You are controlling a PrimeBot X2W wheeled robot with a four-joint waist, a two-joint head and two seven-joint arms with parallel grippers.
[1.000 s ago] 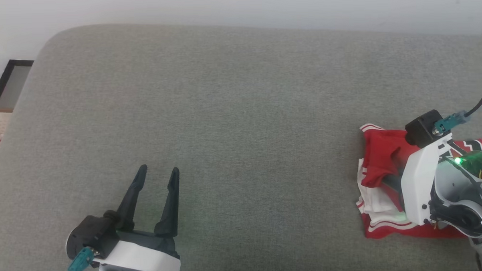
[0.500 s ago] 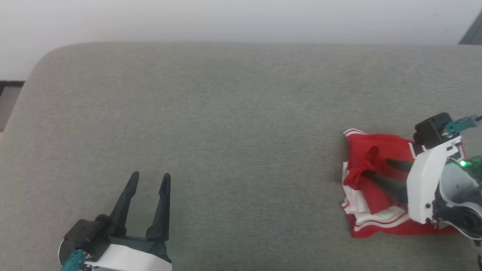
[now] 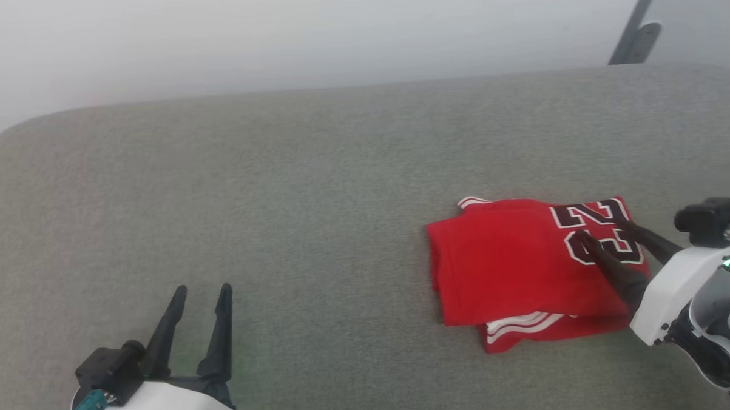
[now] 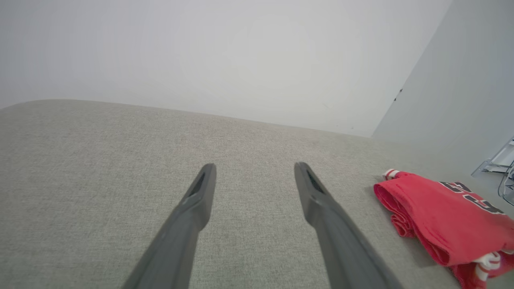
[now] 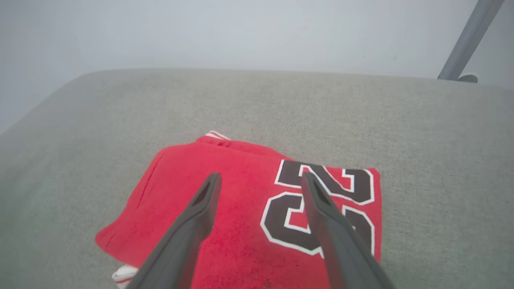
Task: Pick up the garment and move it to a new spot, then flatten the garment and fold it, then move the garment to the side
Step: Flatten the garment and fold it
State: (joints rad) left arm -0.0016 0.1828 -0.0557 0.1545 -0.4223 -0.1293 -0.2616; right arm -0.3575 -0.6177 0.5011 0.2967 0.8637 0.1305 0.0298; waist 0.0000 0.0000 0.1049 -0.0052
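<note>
The garment (image 3: 513,266) is a red shirt lying folded on the grey cushion at the right, with a dark, white-outlined "23" face up and white stripe trim at its near edge. My right gripper (image 3: 602,230) hovers just over the "23", open, nothing between its fingers. From the right wrist, the right gripper (image 5: 261,176) spreads above the garment (image 5: 249,224). My left gripper (image 3: 202,289) stands open at the lower left, far from the shirt. The left wrist view has the left gripper (image 4: 255,166) open over bare cushion, the garment (image 4: 437,216) off to its right.
A wide grey fabric cushion (image 3: 280,202) carries everything, its rounded far edge meeting a pale wall. A grey metal leg (image 3: 635,25) slants at the upper right beyond the cushion.
The head camera has swung, shifting the whole picture. My right gripper has opened and let go of the garment, which was bunched and now lies flat and folded. The left gripper stays open.
</note>
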